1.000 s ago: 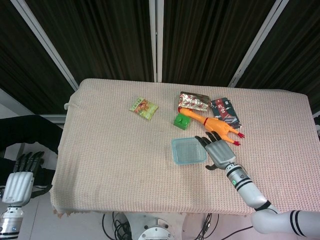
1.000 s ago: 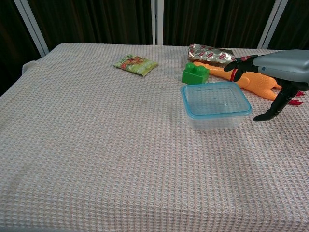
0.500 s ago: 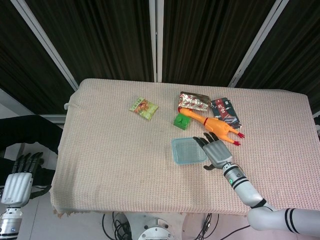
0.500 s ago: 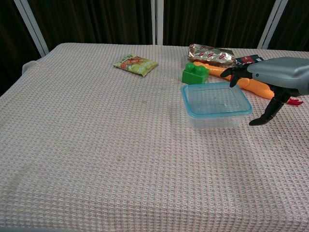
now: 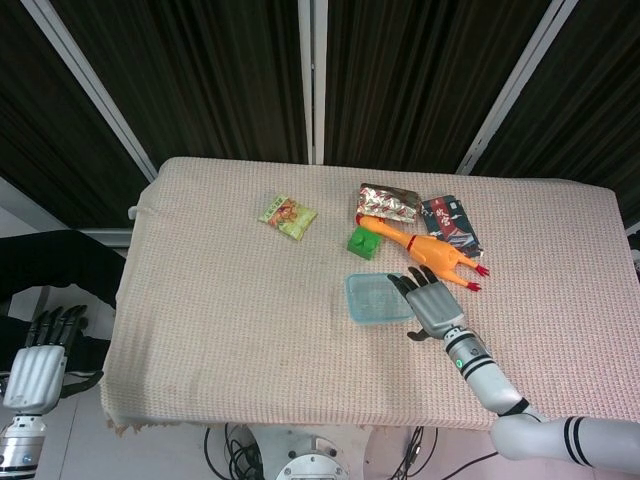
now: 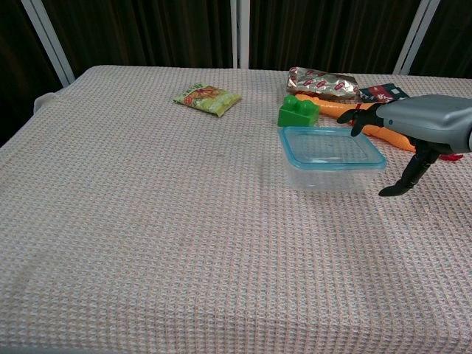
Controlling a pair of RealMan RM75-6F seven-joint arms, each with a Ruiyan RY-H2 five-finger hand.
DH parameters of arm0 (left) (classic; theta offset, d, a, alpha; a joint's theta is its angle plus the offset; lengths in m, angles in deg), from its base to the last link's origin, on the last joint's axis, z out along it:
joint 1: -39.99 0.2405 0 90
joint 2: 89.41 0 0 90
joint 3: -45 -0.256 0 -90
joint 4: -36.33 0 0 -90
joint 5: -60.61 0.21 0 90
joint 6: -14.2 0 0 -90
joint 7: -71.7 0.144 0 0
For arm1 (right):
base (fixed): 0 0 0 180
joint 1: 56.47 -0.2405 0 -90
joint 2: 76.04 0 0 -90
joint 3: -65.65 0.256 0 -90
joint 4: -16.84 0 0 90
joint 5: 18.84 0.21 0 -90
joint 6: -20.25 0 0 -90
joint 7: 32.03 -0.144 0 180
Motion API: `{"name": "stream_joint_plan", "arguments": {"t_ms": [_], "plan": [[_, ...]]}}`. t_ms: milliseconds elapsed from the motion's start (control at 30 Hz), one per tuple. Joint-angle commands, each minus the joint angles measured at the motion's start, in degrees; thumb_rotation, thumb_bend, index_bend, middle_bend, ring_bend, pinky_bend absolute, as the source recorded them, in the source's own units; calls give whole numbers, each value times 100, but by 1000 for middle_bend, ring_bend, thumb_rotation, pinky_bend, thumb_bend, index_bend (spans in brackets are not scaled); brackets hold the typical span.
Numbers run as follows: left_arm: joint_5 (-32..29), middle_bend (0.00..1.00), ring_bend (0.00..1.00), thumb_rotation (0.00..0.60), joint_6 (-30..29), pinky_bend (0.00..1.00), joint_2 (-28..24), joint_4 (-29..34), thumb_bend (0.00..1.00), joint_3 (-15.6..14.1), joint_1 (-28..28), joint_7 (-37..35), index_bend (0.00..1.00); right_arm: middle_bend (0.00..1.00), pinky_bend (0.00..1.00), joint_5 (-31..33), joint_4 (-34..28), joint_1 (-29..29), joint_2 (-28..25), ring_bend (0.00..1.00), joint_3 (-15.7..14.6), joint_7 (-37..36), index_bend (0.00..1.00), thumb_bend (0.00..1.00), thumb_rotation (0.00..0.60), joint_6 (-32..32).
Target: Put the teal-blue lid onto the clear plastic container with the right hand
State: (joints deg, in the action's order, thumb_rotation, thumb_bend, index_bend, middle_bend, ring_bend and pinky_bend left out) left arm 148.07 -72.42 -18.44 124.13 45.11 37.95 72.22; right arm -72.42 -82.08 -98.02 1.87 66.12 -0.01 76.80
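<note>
The teal-blue lid (image 6: 330, 147) lies on top of the clear plastic container (image 6: 328, 177), right of the table's middle; in the head view the lid (image 5: 378, 298) covers the box. My right hand (image 6: 420, 125) hovers at the container's right side with fingers spread and thumb hanging down, holding nothing. Its fingertips (image 5: 405, 283) reach over the lid's right edge; I cannot tell whether they touch it. My left hand (image 5: 40, 355) hangs above table level at the far left, fingers straight and apart, empty.
Behind the container lie a green toy block (image 6: 298, 112), an orange rubber chicken (image 5: 430, 250), a silver snack bag (image 6: 321, 80) and a dark packet (image 5: 450, 222). A green snack packet (image 6: 207, 97) sits further left. A knitted cloth (image 6: 147, 221) covers the table.
My right hand has lowered a little. The container with its lid has shifted slightly. The left hand has not moved.
</note>
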Motion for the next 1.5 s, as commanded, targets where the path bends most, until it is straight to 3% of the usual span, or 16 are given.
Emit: {"name": "stream_joint_plan", "arguments": {"t_ms": [33, 200, 467, 1500], "plan": [[-6, 81, 8, 600, -7, 0, 2, -7, 70, 3, 5, -12, 63, 177, 0, -82, -42, 27, -12, 0, 8, 14, 0, 59, 600, 80], [-3, 80, 8, 600, -23, 0, -3, -13, 70, -5, 20, -24, 63, 175, 0, -685, -469, 254, -228, 0, -106, -28, 0, 60, 600, 506], [21, 81, 8, 600, -21, 0, 15, -7, 70, -7, 11, 0, 63, 177, 0, -1663, -735, 699, -377, 0, -599, -162, 0, 59, 600, 804], [31, 80, 8, 600, -94, 0, 61, -76, 69, -35, 88, -66, 63, 188, 0, -1862, -410, 1069, -121, 0, -555, -104, 0, 63, 600, 445]]}}
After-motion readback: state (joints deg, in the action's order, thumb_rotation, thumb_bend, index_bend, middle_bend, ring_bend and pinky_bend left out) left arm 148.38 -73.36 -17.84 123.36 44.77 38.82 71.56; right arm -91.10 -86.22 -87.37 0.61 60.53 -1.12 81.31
